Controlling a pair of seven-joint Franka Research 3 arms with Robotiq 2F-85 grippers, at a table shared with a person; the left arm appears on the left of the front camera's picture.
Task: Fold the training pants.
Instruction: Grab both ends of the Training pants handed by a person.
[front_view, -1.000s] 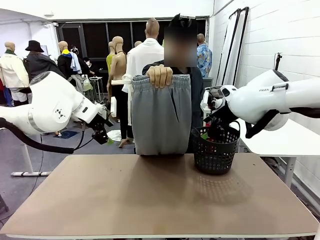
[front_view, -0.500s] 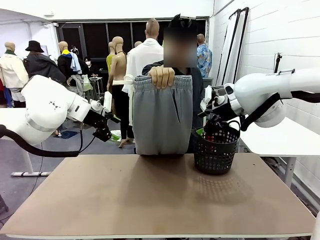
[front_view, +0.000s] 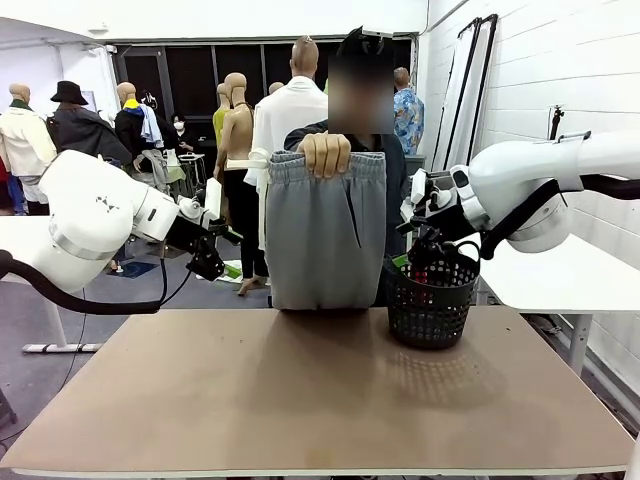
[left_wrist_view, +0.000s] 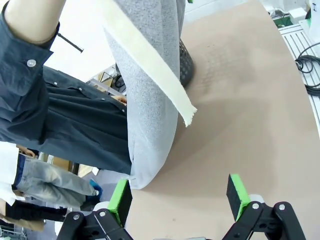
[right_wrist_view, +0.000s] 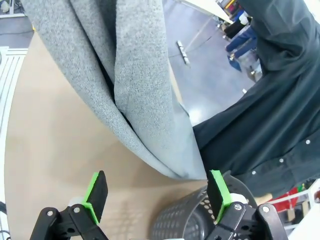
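Note:
A person at the far side holds up the training pants (front_view: 325, 235) by the waistband with one hand (front_view: 323, 153). They are light grey and hang straight down, their lower end at the table's far edge. My left gripper (front_view: 208, 262) hovers left of them, open and empty. In the left wrist view the gripper (left_wrist_view: 179, 197) points at the grey cloth (left_wrist_view: 150, 105), well short of it. My right gripper (front_view: 420, 250) hangs open over the basket, right of the pants. In the right wrist view the gripper (right_wrist_view: 157, 195) faces the hanging cloth (right_wrist_view: 125, 85) without touching it.
A black mesh basket (front_view: 432, 300) stands at the table's far right, right under my right gripper. The brown table (front_view: 320, 400) spreads bare in front. A pale strip (left_wrist_view: 150, 65) crosses the left wrist view. The person's dark shirt (right_wrist_view: 265, 130) is close behind the pants.
Both arms have risen slightly and shifted a little sideways, the grippers staying open. The pants and the person's hand have stayed where they were.

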